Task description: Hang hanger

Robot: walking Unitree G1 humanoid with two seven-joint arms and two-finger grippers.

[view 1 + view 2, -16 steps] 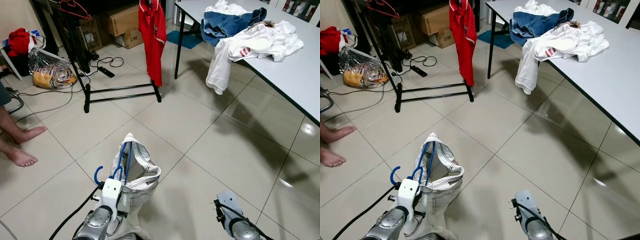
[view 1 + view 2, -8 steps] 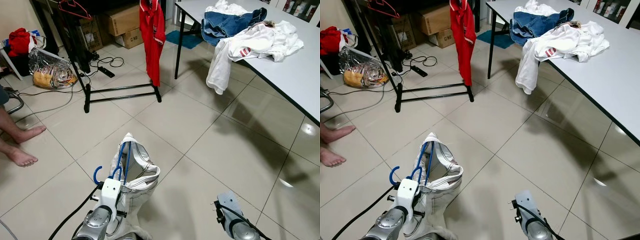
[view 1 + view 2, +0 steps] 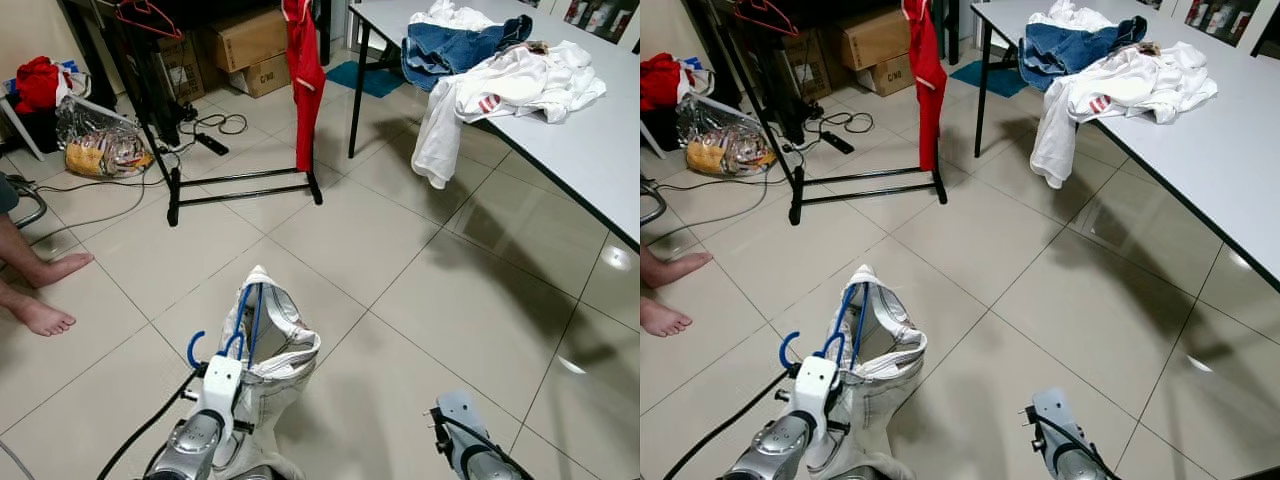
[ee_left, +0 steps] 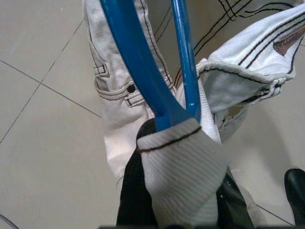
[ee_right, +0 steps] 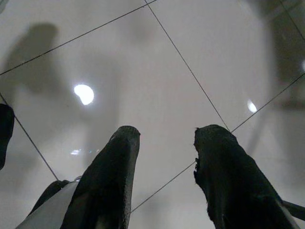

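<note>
A blue hanger (image 3: pixel 243 318) carries a white pair of jeans (image 3: pixel 283 350), held low over the tiled floor in front of me. My left gripper (image 4: pixel 181 157) is shut on the hanger's blue bars together with a fold of the white denim. Its black fingers (image 4: pixel 136 200) are partly wrapped by the cloth. The hanger's hook (image 3: pixel 192 346) curls out to the left beside my wrist. My right gripper (image 5: pixel 164 138) hangs open over bare floor tiles with nothing between its fingers. A black clothes rack (image 3: pixel 240 180) stands ahead at the left, with a red shirt (image 3: pixel 303 70) hanging from it.
A red hanger (image 3: pixel 145 15) sits on the rack's top left. A grey table (image 3: pixel 590 150) at the right holds piled clothes (image 3: pixel 500 60). A person's bare feet (image 3: pixel 45 290) rest at the left edge. Boxes (image 3: pixel 245 45), bags and cables lie behind the rack.
The red shirt on the rack has swung round and now looks narrower. My right arm has sunk slightly lower in the eye views. The left gripper and hanger are unchanged.
</note>
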